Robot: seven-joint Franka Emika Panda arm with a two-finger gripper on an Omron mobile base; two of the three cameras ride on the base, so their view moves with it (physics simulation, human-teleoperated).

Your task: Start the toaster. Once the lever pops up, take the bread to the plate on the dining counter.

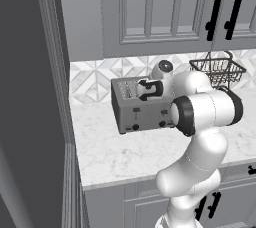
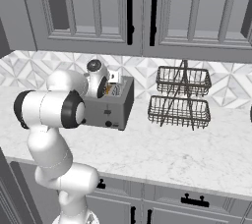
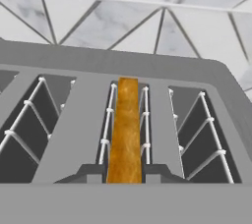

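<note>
Bread [image 3: 125, 129] stands on edge in toaster [image 3: 69, 120] slot, seemingly between claw [image 3: 124, 173] tips.

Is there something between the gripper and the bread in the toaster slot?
Nothing visible. In the hand view the bread stands edge-up in a slot of the toaster, straight ahead between the wire guides, with open space above it. From the base cameras the hand hovers right over the toaster top; the gripper's jaw state cannot be told.

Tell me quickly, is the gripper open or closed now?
Gripper: closed on the bread, which stands edge-up in a toaster slot.
</note>
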